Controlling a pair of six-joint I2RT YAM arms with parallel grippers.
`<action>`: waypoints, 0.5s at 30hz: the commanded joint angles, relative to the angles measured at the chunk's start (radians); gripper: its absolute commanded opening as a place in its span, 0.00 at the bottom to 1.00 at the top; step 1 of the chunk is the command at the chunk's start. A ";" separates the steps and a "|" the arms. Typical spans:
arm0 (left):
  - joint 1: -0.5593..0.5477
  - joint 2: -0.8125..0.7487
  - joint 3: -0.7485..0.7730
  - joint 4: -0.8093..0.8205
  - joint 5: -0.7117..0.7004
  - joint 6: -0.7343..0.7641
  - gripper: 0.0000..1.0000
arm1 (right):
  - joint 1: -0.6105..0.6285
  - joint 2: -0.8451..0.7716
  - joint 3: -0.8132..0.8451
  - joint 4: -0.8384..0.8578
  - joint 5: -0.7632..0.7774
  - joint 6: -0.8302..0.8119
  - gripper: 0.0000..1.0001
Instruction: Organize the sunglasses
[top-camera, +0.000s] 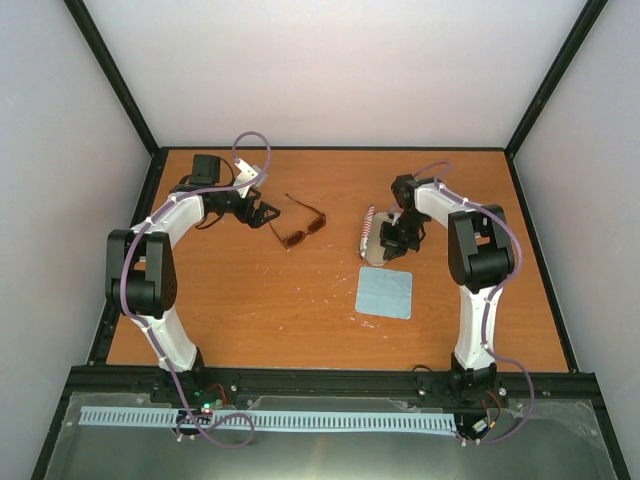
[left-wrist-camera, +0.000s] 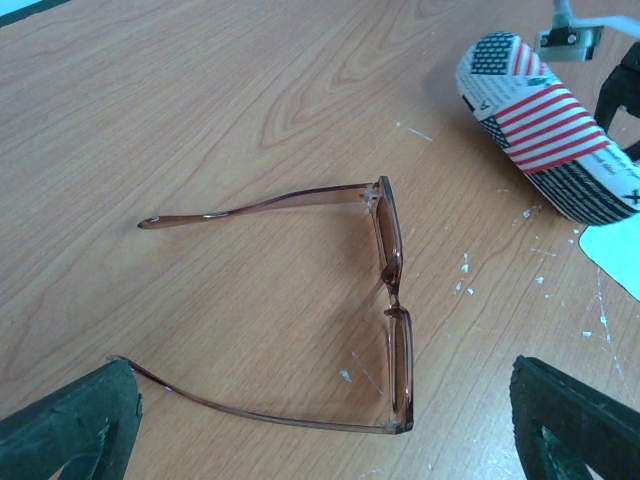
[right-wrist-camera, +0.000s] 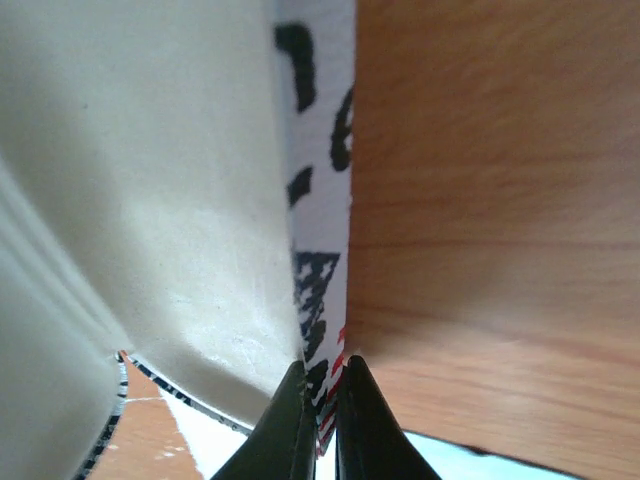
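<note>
The sunglasses (top-camera: 300, 226) lie unfolded on the wooden table, both temple arms spread. In the left wrist view the sunglasses (left-wrist-camera: 392, 300) sit between and ahead of my wide-apart fingers. My left gripper (top-camera: 265, 212) (left-wrist-camera: 320, 440) is open just left of them and holds nothing. The flag-patterned case (top-camera: 372, 237) (left-wrist-camera: 560, 130) stands open to the right. My right gripper (top-camera: 390, 245) (right-wrist-camera: 322, 400) is shut on the thin printed edge of the case (right-wrist-camera: 320, 200), whose cream inside fills the left of that view.
A light blue cloth (top-camera: 385, 293) (left-wrist-camera: 615, 255) lies flat just in front of the case. Black frame rails and white walls enclose the table (top-camera: 250, 310).
</note>
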 joint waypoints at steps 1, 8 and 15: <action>0.004 -0.048 -0.001 -0.013 0.015 0.025 0.99 | 0.035 -0.010 -0.102 0.119 -0.055 0.213 0.03; 0.015 -0.086 -0.051 0.002 0.025 0.043 0.99 | 0.038 -0.129 -0.258 0.431 -0.065 0.654 0.03; 0.032 -0.123 -0.073 0.016 0.023 0.048 1.00 | 0.049 -0.211 -0.373 0.809 0.094 1.101 0.03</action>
